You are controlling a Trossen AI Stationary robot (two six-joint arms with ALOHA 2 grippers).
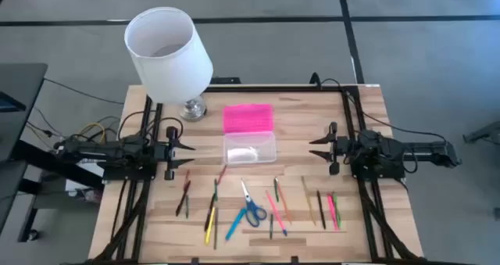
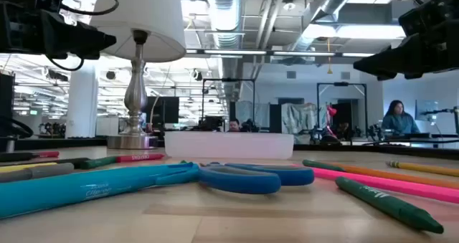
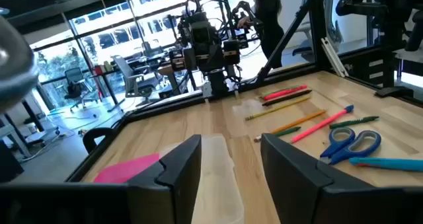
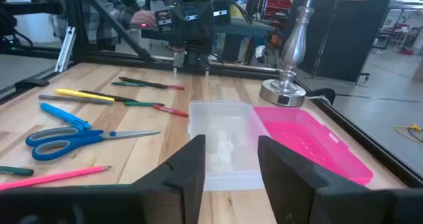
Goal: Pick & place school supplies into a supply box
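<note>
Both grippers, left (image 1: 190,156) and right (image 1: 312,148), fingers part open, flank the open supply box (image 1: 250,148) at table's edges.

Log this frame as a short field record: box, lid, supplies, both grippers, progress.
box: clear supply box at table centre, open; nothing dropped in yet that I can make out
lid: pink lid flipped back, lying flat behind the box toward the lamp
supplies: pens and pencils and blue-handled scissors scattered on the table in front of the box
left gripper: open, empty, left of the box
right gripper: open, empty, right of the box
progress: not started
</note>
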